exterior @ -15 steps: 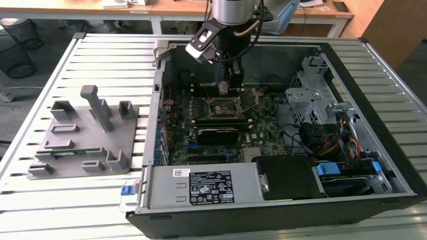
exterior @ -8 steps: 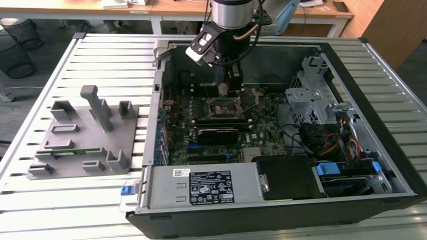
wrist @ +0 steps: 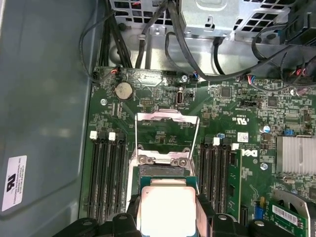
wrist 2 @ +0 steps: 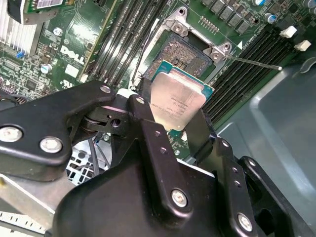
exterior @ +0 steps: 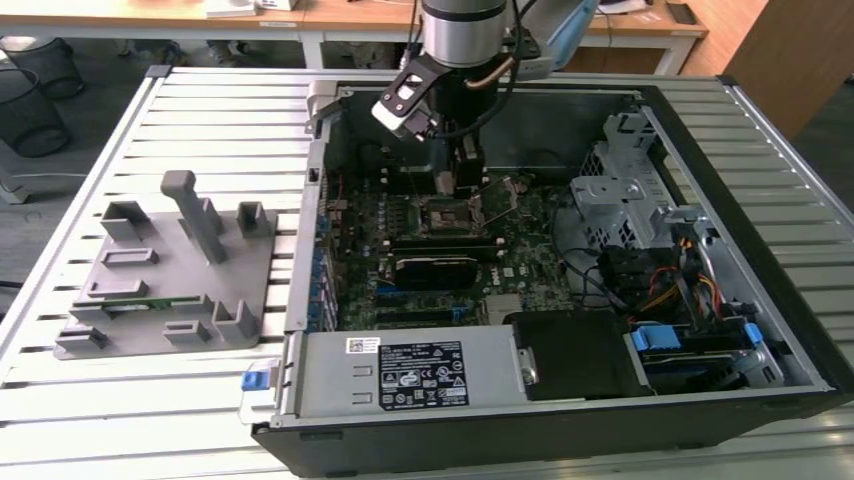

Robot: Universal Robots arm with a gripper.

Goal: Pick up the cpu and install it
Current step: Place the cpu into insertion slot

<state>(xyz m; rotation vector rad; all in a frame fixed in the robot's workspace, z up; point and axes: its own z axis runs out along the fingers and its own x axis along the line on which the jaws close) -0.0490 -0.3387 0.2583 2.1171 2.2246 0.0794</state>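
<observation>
The cpu [wrist 2: 177, 98], a flat square chip with a silvery top, is clamped by its edges between my black fingers [wrist 2: 200, 133]. My gripper [wrist 2: 173, 109] is shut on it and holds it tilted just above the black socket [wrist 2: 190, 52] on the green motherboard. In the first wrist view the cpu [wrist: 166, 207] sits in the gripper [wrist: 168, 216], right beside the open socket [wrist: 163, 173], whose metal frame [wrist: 167, 118] is swung up. In the exterior view the gripper [exterior: 467, 185] hangs inside the open computer case, directly over the socket [exterior: 451, 213].
Memory slots [wrist: 106, 173] flank the socket on both sides. A thin socket lever [wrist 2: 252, 61] sticks out sideways. Cables [exterior: 627, 275], a drive cage [exterior: 621, 185] and case walls [exterior: 747, 250] surround the board. A grey fixture [exterior: 174, 270] stands on the exterior view's left.
</observation>
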